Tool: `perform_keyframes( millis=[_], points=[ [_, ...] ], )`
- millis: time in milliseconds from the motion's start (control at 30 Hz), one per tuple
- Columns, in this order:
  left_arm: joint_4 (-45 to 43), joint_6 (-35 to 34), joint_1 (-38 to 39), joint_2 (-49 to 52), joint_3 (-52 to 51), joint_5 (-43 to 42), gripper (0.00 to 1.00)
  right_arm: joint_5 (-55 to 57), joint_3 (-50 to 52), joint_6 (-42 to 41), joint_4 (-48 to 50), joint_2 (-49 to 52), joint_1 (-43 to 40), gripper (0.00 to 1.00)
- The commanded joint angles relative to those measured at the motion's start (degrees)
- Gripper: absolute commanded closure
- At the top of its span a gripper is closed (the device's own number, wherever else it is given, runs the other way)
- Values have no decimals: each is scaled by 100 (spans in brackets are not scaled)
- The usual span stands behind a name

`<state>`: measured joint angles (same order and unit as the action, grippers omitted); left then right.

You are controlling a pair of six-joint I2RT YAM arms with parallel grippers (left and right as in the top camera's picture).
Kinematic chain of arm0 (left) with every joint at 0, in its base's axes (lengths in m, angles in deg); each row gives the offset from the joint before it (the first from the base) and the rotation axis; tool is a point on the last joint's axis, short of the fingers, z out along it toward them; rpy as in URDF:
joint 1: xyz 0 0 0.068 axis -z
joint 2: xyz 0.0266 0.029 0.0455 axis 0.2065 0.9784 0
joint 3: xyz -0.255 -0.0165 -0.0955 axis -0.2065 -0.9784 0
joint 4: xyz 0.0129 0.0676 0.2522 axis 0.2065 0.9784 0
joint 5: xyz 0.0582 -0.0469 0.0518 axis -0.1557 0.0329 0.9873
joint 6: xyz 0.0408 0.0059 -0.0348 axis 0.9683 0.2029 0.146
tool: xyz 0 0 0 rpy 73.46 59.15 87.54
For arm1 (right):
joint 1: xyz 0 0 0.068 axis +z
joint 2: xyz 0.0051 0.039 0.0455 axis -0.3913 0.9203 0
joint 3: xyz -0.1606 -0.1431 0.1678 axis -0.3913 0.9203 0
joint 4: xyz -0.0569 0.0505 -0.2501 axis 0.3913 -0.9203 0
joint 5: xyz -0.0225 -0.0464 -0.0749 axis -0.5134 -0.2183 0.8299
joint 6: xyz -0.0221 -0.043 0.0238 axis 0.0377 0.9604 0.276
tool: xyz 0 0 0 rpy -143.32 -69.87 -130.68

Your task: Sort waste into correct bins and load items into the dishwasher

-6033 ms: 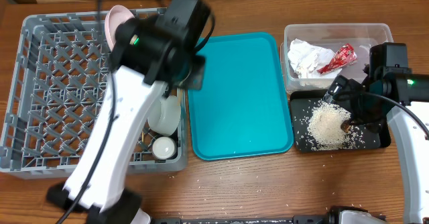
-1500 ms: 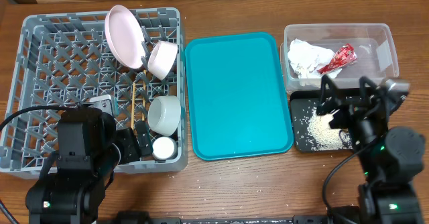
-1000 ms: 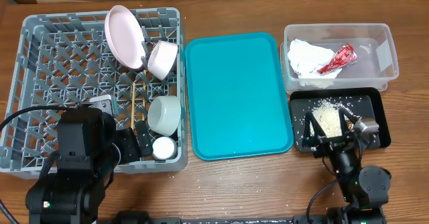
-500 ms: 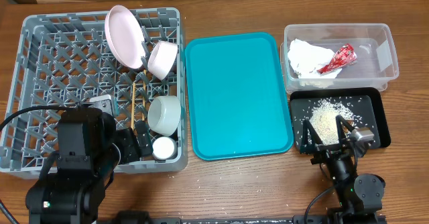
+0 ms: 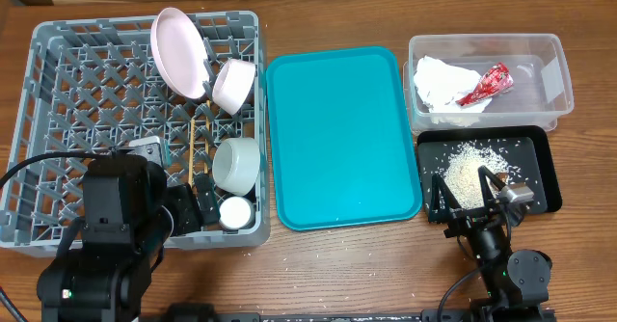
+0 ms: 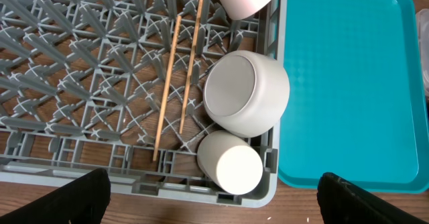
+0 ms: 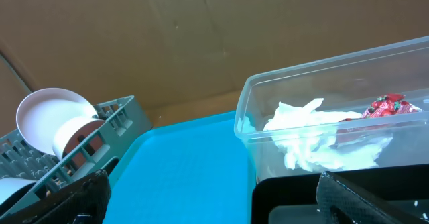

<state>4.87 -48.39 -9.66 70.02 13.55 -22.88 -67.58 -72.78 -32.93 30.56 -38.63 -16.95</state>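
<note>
A brown wooden table (image 5: 337,264) carries everything, and the two arms sit at its near edge. At 7 o'clock the left gripper (image 5: 193,206) hangs over the near corner of the dish rack (image 5: 58,120), jaws spread wide and holding nothing. At 5 o'clock the right gripper (image 5: 465,201) is equally wide and empty, above the near end of the black tray (image 5: 545,173). Just beyond, the cup (image 5: 234,211) and a bowl (image 5: 238,163) lie in the rack beside the chopsticks (image 6: 177,70). The rice grains (image 5: 468,168) are heaped in the black tray at 4 o'clock. The teal tray (image 5: 342,139) lies bare at the centre. Farther off, at 11 o'clock, the plate (image 5: 178,52) and second bowl (image 5: 234,83) stand tilted in the rack. At 2 o'clock the clear tub (image 5: 549,47) holds the napkin (image 5: 442,86) and red wrapper (image 5: 487,83). Sorting and loading look complete, so at most the next move is collecting stray grains.
</note>
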Motion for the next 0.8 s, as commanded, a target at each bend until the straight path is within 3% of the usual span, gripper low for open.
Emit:
perform_keyframes(
  millis=[0, 567, 700, 767],
  points=[
    [-7, -74, 35, -7, 11, -61, 0, 4, 61, 4, 20, -68, 33, 0],
    [-20, -72, 33, -44, -66, 83, 0, 4, 61, 4, 17, -68, 33, 0],
    [-374, 13, 20, -553, -402, 452, 0, 4, 61, 4, 20, -68, 33, 0],
    [-1220, 13, -83, -1204, -1075, 476, 0, 4, 61, 4, 20, -68, 33, 0]
  ],
)
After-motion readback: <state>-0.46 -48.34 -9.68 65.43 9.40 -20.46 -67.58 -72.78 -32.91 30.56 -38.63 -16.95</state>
